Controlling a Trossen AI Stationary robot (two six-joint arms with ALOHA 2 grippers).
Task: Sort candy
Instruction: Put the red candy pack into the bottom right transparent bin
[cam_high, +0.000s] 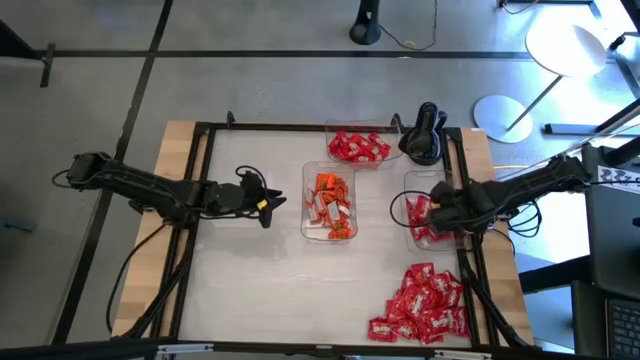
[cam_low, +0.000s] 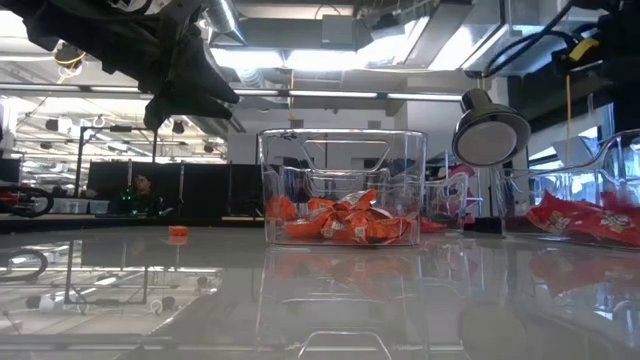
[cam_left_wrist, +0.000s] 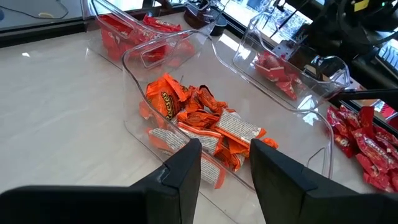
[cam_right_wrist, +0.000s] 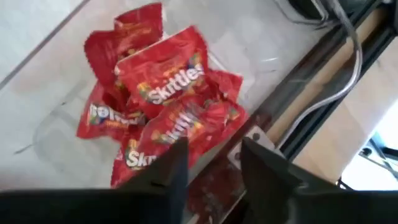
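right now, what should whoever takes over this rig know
Right gripper: open, empty, over the right tray holding Skittles packs.
Left gripper: open, empty, beside the middle tray of orange candy.
Done: red packs in the back tray; orange and Skittles trays partly filled.
Left: the unsorted red pile at the table's front right.

Parted right claw (cam_right_wrist: 214, 165) above red Skittles packets (cam_right_wrist: 163, 84).

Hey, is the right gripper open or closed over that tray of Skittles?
Open. The right gripper shows a gap between its fingers, nothing held, above the Skittles packs lying in the clear tray.
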